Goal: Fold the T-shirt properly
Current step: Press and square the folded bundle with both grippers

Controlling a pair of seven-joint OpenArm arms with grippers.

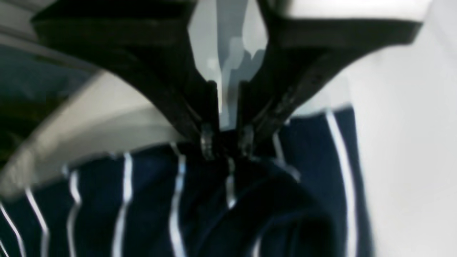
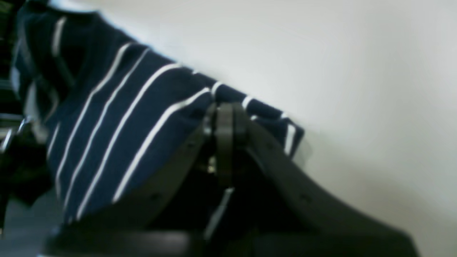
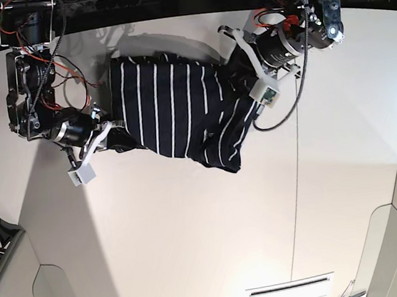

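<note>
T-shirt (image 3: 173, 112): navy with thin white stripes, bunched at the far end of the white surface (image 3: 193, 228), strung between both arms.
Left gripper (image 1: 225, 142): fingers pinched together on a fold of cloth beside a dark opening, maybe collar or sleeve.
Right gripper (image 2: 225, 119): fingers clamped on the shirt's edge.
Why: my guess, holding two opposite points lets them stretch it flat before any fold.

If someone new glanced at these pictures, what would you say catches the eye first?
The dark striped T-shirt, stretched between the two arms over the white table, stands out at once. The right tool is pinched shut on one edge of it, and the left tool is closed on the opposite edge.
</note>
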